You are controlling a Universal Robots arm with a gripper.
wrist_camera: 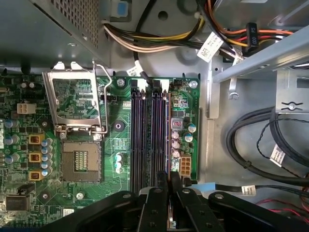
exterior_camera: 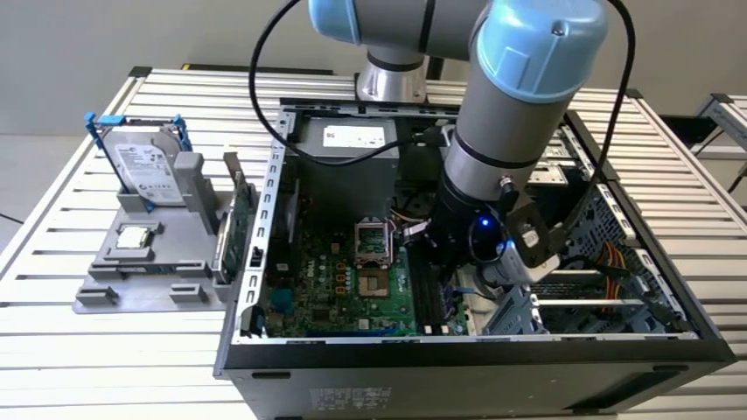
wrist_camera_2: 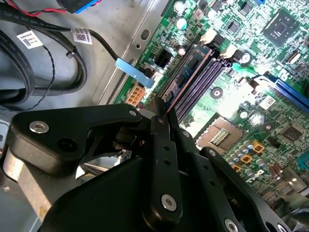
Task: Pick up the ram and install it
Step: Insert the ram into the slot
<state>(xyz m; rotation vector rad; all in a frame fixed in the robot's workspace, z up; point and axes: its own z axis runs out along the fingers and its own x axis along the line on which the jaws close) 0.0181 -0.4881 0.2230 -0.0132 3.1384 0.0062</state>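
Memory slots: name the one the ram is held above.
The outermost slot, next to the white connector: the ram is held above it, while all four slots are empty.

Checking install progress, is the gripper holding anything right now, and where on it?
Yes: the gripper pinches the ram at one end, the stick lying along the memory slots.

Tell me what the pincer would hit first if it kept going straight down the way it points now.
Most likely the memory slots on the motherboard. The pincer points at them with the ram between its fingers, lined up along the outermost slot. How much gap remains is unclear.
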